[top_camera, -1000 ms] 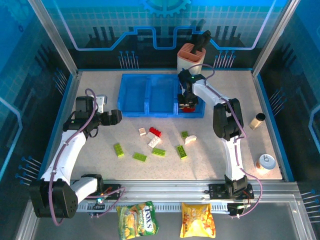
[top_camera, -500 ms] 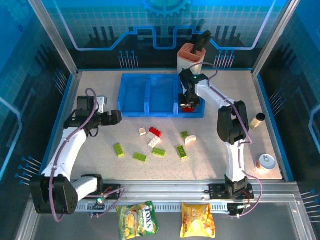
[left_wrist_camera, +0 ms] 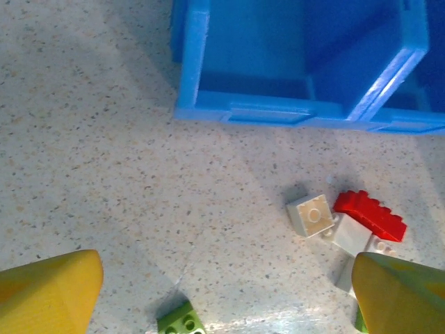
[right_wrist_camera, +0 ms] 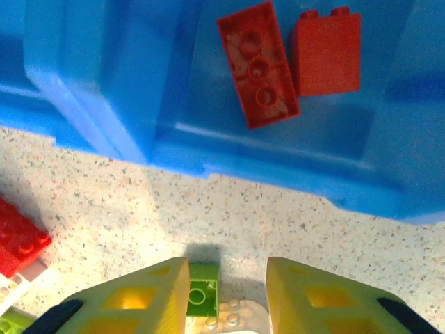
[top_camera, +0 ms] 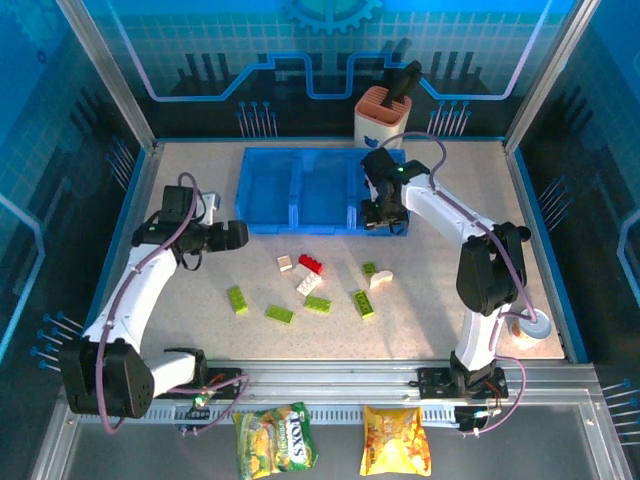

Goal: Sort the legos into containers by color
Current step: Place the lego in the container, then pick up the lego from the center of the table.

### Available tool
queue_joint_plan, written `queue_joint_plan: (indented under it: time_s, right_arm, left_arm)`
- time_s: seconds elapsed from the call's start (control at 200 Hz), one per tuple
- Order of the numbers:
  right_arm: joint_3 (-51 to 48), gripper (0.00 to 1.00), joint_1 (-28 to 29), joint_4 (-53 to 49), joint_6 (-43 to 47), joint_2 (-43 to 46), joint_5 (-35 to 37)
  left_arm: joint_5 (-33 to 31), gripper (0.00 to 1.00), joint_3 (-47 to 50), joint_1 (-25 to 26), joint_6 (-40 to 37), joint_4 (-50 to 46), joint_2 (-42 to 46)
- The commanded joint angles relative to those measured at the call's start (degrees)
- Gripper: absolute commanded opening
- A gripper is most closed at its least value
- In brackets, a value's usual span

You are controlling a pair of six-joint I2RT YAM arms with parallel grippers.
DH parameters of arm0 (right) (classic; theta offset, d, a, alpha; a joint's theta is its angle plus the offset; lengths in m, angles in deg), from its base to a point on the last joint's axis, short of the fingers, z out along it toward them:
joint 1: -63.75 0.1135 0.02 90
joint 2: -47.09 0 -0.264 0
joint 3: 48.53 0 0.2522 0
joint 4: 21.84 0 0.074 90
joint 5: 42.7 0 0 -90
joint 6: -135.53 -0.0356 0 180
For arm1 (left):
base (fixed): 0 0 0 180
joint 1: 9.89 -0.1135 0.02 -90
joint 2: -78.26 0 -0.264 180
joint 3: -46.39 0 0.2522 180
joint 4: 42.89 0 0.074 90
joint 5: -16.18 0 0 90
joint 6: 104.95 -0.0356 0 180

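The blue three-bin tray [top_camera: 268,190] lies at the back of the table. Two red bricks [right_wrist_camera: 259,65] lie in its right bin [right_wrist_camera: 389,90]. My right gripper [right_wrist_camera: 226,296] is open above the front part of that bin, behind a small green brick [right_wrist_camera: 201,299] and a cream brick [right_wrist_camera: 240,319]; it holds nothing. My left gripper [top_camera: 238,235] is open wide and empty, left of the loose pile. To its right lie a cream brick [left_wrist_camera: 311,214] and a red brick [left_wrist_camera: 368,216], and nearer the front a green brick [left_wrist_camera: 181,321]. Several green bricks [top_camera: 279,313] are scattered nearer the front.
An orange-and-white holder [top_camera: 380,115] stands behind the tray's right end. A small cylinder [top_camera: 515,241] and a round cup [top_camera: 530,325] sit at the right side. Two snack bags [top_camera: 275,437] lie beyond the front rail.
My right gripper has drawn back from over the right bin to its near edge, and its elbow has swung right. The left arm has shifted slightly.
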Motion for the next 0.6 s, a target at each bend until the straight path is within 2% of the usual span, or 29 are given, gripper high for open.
queue_joint_plan:
  time_s: [0.0, 0.19, 0.525, 0.595]
  right_arm:
    - [-3.08, 0.36, 0.61, 0.3, -0.07, 3.21, 0.61]
    - [-6.74, 0.35, 0.9, 1.1, 0.01, 6.05, 0.44]
    - [-8.61, 0.35, 1.13, 0.93, 1.69, 7.06, 0.7]
    - [-9.04, 0.35, 1.22, 1.1, 1.85, 7.49, 0.66]
  left_arm:
    - [-0.07, 0.93, -2.15, 2.34, 3.45, -3.16, -0.97]
    - [-2.39, 0.92, -2.21, 6.79, 8.02, -2.6, -1.94]
    - [-0.67, 0.86, -1.32, 11.5, 14.54, 2.11, -8.7]
    - [-2.1, 0.85, -1.47, 12.94, 15.43, 2.54, -10.21]
